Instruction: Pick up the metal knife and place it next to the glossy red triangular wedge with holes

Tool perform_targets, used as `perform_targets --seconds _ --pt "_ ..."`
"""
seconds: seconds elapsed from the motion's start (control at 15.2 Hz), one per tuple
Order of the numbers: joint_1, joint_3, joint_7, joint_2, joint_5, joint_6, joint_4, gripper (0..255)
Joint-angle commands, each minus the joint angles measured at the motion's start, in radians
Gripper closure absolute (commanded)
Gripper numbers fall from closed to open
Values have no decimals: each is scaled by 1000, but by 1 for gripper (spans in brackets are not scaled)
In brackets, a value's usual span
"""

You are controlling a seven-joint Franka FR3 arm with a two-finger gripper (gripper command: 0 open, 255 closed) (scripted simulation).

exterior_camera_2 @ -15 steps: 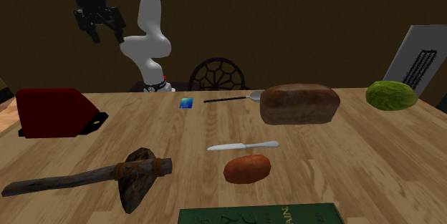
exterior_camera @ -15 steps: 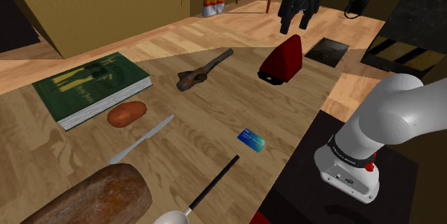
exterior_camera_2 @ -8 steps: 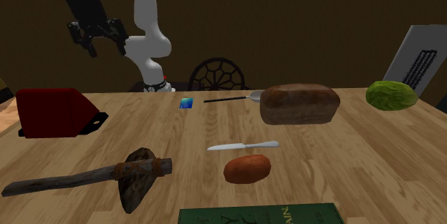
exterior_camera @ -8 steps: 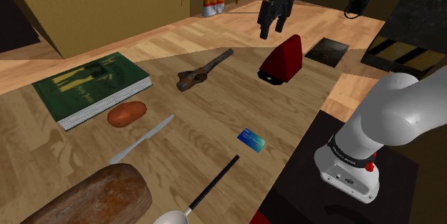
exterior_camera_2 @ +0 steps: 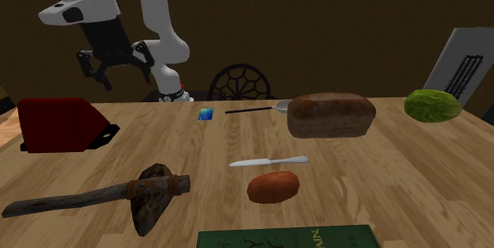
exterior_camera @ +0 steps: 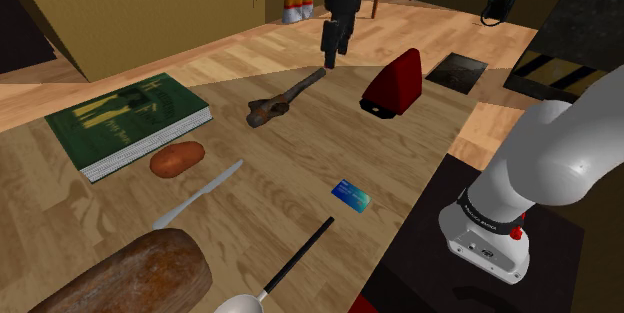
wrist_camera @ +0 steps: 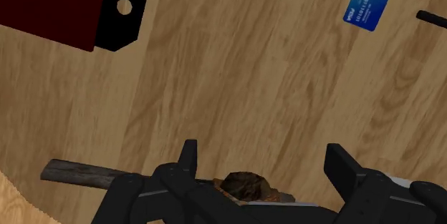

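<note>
Status: I read the gripper point(exterior_camera: 331, 46) as open and empty; in the wrist view its two fingers stand apart with nothing between them. It hangs above the rusty hammer point(exterior_camera: 285, 99), near the red wedge point(exterior_camera: 395, 83).

The metal knife point(exterior_camera: 200, 193) lies flat on the table point(exterior_camera: 270, 161), well apart from the gripper, between the reddish oval lump point(exterior_camera: 177, 158) and the bread loaf point(exterior_camera: 130, 276).

Hazards, as I judge them:
1. A descent here would strike the hammer.
2. The knife is thin and flat (little to pinch), so the fingers may scrape the table or slip off.
3. A wide approach could nudge the lump or loaf.
4. A careless placement could knock the wedge.
</note>
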Motion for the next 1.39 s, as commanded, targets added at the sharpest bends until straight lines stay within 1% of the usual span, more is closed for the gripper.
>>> perform_targets --seconds 0.0,0.66,1.32 --pt "20 12 -53 73 -4 35 40 0" --pt "113 97 -274 368 -46 128 245 0" --pt "217 192 -459 615 -135 178 441 0"
